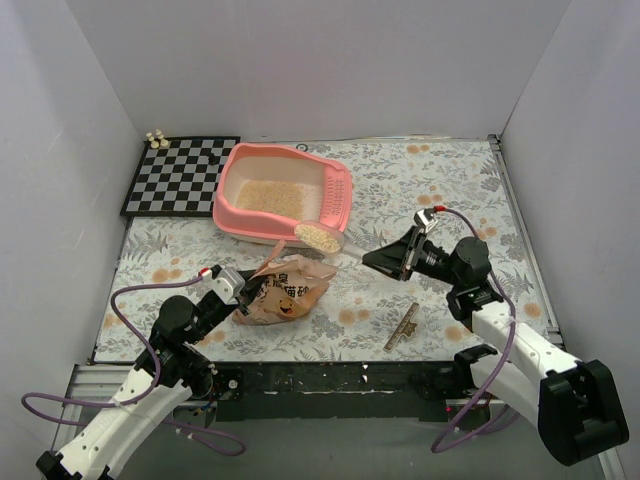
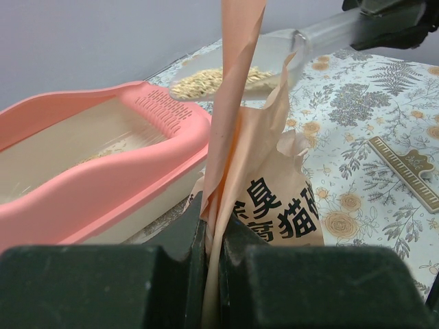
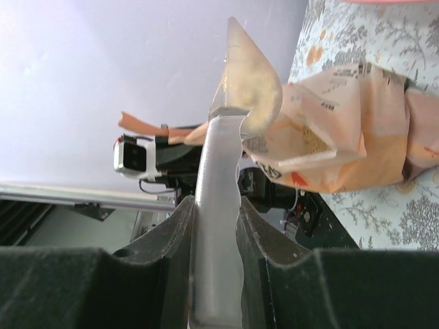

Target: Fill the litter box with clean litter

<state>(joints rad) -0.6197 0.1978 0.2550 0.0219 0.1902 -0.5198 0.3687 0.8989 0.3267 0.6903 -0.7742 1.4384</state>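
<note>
Black and pressed together, the left gripper (image 2: 211, 240) pinches a thin fold at the top edge of the crinkled tan-orange litter bag (image 2: 278, 205), which rises as a tall strip straight out from between the pads. The rest of the bag slumps on the floral tablecloth (image 2: 357, 116) just ahead of and right of this gripper, its black Chinese lettering facing the wrist camera.

Left of and beyond the left gripper sits the pink litter box (image 2: 103, 181), its slotted grille at the end nearest the bag. Clean litter (image 1: 272, 195) covers the middle of its floor in a pale beige patch.

The right gripper (image 3: 216, 226) clamps the handle of a translucent plastic scoop (image 3: 248, 89), the handle filling the gap between its fingers. The scoop's bowl reaches out ahead of this gripper, loaded with the same granules, and hangs at the box's near corner by the grille, above the bag; whether it touches the rim I cannot tell.

Behind the right gripper, toward the arm bases, a flat brownish bar (image 1: 402, 327) lies on the cloth. Beyond the box on its far left rests a checkerboard (image 1: 180, 175) with a few pale chess pieces (image 1: 157, 139) at its far corner.
</note>
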